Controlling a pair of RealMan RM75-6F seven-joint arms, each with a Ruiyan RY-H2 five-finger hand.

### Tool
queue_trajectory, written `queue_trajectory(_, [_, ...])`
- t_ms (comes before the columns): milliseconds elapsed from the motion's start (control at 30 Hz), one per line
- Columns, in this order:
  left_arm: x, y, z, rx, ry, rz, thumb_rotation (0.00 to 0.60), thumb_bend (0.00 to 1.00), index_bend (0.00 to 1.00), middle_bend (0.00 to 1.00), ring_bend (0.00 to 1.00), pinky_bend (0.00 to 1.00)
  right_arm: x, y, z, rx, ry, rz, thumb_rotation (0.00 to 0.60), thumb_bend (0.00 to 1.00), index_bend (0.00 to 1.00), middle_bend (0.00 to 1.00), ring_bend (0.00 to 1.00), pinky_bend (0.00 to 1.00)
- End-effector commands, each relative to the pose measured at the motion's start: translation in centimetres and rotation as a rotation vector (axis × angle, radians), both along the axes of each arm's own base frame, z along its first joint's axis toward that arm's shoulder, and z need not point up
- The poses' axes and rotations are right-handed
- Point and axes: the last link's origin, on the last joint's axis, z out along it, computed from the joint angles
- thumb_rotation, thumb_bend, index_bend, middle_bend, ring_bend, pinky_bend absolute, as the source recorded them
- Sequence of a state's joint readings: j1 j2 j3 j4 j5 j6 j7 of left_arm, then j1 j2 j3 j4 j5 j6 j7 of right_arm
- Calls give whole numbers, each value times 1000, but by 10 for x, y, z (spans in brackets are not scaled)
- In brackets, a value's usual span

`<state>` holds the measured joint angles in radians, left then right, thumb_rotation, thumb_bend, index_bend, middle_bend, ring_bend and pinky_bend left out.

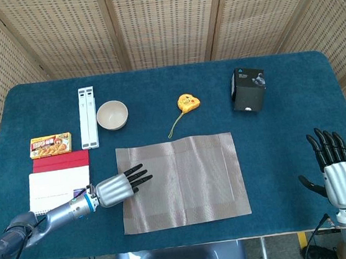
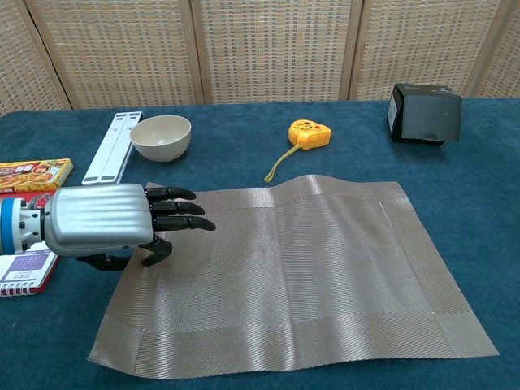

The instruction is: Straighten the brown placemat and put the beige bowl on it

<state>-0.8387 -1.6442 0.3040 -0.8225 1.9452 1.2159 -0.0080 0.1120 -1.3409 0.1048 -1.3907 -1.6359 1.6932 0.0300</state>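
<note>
The brown placemat [image 1: 182, 180] [image 2: 292, 272] lies flat near the table's front, its edges close to square with the table. My left hand [image 1: 116, 186] [image 2: 114, 223] lies palm down on the mat's left edge, thumb and index finger pinching the fabric and the other fingers stretched out. The beige bowl [image 1: 112, 115] [image 2: 161, 137] stands upright and empty on the blue cloth behind the mat's left corner, apart from it. At the front right corner of the table my right hand [image 1: 336, 166] is held about level with fingers spread and nothing in it, well to the right of the mat.
A white slotted bar [image 1: 88, 117] lies left of the bowl. A yellow tape measure [image 1: 187, 103] and a black box [image 1: 247, 88] sit behind the mat. A snack box [image 1: 50, 145], a red booklet [image 1: 60, 160] and a white notebook [image 1: 58, 189] lie at the left.
</note>
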Motion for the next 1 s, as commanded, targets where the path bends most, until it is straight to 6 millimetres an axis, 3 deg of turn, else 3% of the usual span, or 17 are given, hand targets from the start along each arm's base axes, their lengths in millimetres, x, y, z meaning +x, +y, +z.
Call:
queue_trajectory(33, [-5,1,4,7,-2,11,600,492,786,0,0,0,0,0,0,0,1,1,600,0,0,0,0,0])
queue_trajectory(267, [-18,-1,11,13,18,13,600,492,786,0,0,0,1,1,-1,2,3,4,600,0,0,0,0,0])
queue_trajectory(1000, [-32,-3,16,20,34,23,600,492,784,0,0,0,2,2,-1,4,3,7,600,0,0,0,0,0])
